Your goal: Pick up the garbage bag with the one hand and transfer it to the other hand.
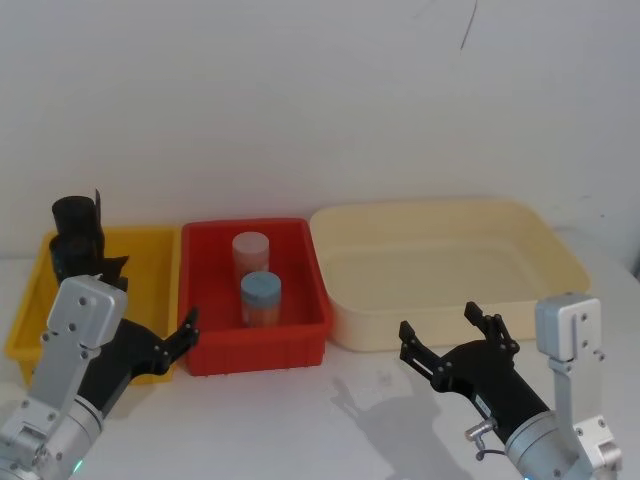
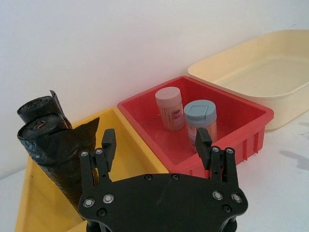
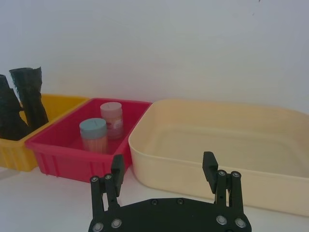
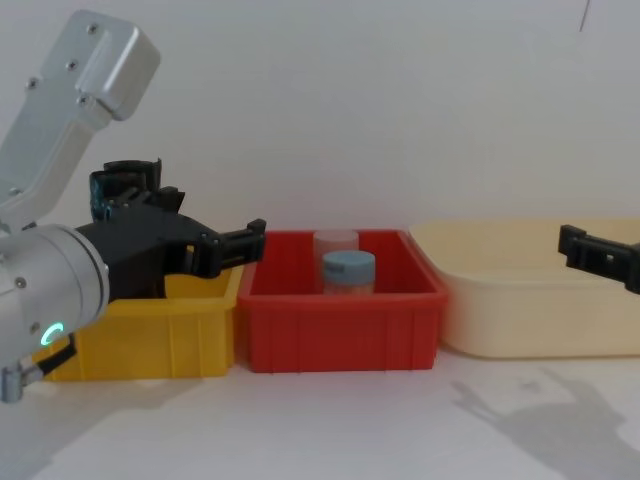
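- Standing upright in the back left corner of the yellow bin (image 1: pixel 150 265), the bag (image 1: pixel 78 235) pokes up well above the walls, ragged top and all.
- Left gripper (image 2: pixel 155 145) hangs at the front of the yellow bin, over by the side next to the red bin (image 1: pixel 300 345). Its fingers are spread wide and empty.
- In the left wrist view, the bag sits off to one side of those fingers, not between them.
- Right gripper (image 1: pixel 438 322) is low over the table in front of the cream bin (image 1: pixel 560 255). Its fingers are spread too, gripping nothing, well apart from the bag.
- Red bin has a blue-lidded jar (image 1: pixel 261 298) with a pale-lidded jar (image 1: pixel 250 252) just behind it.
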